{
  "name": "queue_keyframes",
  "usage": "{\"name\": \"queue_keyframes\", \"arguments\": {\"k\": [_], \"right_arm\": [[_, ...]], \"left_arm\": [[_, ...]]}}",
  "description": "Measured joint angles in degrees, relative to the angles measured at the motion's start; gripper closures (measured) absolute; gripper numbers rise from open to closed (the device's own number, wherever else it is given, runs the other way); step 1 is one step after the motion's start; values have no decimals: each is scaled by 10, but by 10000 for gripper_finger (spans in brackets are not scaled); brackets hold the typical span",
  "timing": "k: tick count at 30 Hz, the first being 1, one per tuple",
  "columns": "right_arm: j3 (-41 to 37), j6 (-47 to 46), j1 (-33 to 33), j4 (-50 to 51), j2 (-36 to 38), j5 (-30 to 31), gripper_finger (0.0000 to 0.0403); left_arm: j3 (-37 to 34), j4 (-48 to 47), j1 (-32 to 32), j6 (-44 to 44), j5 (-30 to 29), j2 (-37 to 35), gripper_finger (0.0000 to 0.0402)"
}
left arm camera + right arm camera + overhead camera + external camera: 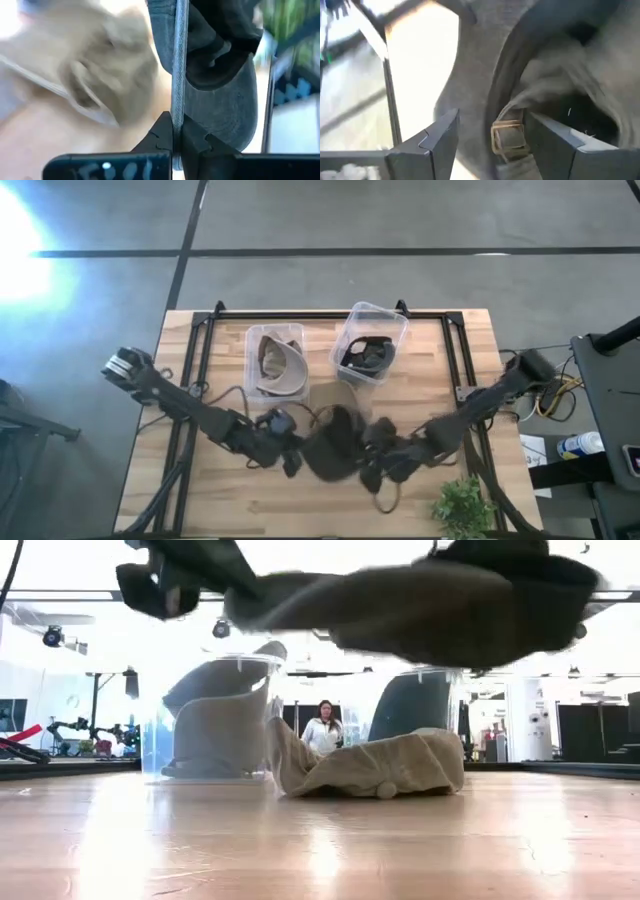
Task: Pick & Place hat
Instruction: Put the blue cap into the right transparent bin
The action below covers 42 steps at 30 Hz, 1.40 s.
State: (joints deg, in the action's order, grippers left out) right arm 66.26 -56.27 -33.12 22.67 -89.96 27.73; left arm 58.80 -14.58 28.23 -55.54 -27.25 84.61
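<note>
The dark grey hat (335, 442) hangs above the tabletop (440, 380), its brim clenched edge-on in the left gripper (176, 142) while the right gripper (490, 137) straddles its strap buckle, jaws parted; the low view shows a beige hat (370, 765) lying beneath.

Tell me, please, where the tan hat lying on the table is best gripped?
Probably the raised folded edge of the tan hat, from above: it lies crumpled and soft between the two bins, so pinching a standing fold seems easier than its flat body.
</note>
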Motion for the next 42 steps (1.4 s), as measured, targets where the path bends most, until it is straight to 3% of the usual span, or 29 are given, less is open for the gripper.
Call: {"name": "queue_keyframes", "arguments": {"k": [5,9,15,22,29,33,42], "right_arm": [[0,-11,-46,30,114,161,188],[1,-49,-84,36,178,277,188],[-2,-145,-90,41,206,337,188],[-3,-164,-15,35,177,370,188],[-3,-37,12,-103,133,367,188],[-3,1,12,-154,120,367,188],[-3,1,17,-158,120,367,188]], "left_arm": [[-1,-2,8,-91,-148,-67,394],[-1,10,12,-114,-272,-103,394],[-1,97,4,-37,-422,-125,394],[-1,244,-30,39,-402,-100,389],[-1,345,-71,46,-347,-76,391],[-1,362,-91,44,-316,-73,391],[0,365,-119,58,-277,-73,391]]}}
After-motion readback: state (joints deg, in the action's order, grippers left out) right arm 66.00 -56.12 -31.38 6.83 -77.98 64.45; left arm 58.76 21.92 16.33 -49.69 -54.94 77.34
